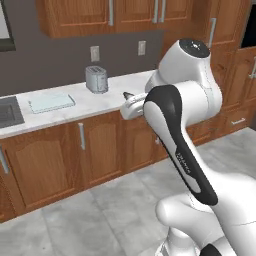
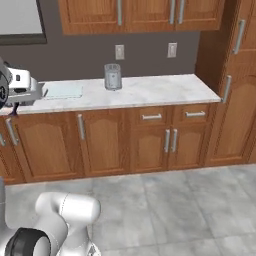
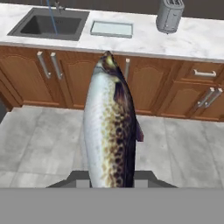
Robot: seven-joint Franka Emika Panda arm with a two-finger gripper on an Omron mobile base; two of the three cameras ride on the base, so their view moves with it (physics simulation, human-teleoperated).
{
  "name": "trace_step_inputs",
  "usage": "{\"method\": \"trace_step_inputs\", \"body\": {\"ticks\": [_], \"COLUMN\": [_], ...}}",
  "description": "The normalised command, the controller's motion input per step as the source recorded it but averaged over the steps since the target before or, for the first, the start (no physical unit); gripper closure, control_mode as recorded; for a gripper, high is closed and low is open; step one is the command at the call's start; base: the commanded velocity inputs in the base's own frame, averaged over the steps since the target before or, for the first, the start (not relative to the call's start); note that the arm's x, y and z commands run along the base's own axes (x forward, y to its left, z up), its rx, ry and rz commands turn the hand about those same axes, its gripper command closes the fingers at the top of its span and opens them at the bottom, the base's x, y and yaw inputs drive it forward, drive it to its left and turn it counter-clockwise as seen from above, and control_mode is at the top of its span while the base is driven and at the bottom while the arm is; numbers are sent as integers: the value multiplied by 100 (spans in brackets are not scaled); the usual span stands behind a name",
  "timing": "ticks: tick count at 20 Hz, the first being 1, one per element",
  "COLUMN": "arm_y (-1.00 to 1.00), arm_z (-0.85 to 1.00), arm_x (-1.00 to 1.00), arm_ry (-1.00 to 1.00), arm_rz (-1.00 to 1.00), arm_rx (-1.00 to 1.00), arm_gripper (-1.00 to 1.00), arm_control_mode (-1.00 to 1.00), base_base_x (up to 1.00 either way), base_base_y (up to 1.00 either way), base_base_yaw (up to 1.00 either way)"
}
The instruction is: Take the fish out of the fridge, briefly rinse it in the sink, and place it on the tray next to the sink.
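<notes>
A silvery fish (image 3: 109, 131) with brown speckles and a dark back stands lengthwise between my gripper's (image 3: 111, 178) fingers, which are shut on it. It hangs above the floor, in front of the cabinet doors. Past it, on the white marble counter, lie the dark sink (image 3: 48, 25) at the left and the pale blue-grey tray (image 3: 111, 29) just right of it. From the left base view, my gripper (image 1: 129, 100) hovers off the counter's front edge, right of the tray (image 1: 51, 103) and the sink (image 1: 7, 112). The fridge is out of view.
A silver toaster (image 3: 169, 15) stands on the counter right of the tray, also seen as the toaster (image 1: 96, 79). A thin faucet (image 3: 52, 12) rises behind the sink. Wooden cabinets (image 2: 150, 140) run below the counter, with grey tiled floor (image 2: 175, 210) in front.
</notes>
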Motion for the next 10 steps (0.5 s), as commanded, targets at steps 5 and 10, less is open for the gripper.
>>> {"method": "trace_step_inputs", "body": {"ticks": [5,10], "arm_y": [0,0], "arm_z": [0,0], "arm_x": [0,0], "arm_ry": [0,0], "arm_rz": [0,0], "arm_rx": [0,0], "arm_gripper": [100,100], "arm_control_mode": [100,100], "base_base_x": [100,100], "base_base_y": [57,90], "base_base_yaw": [12,4]}}
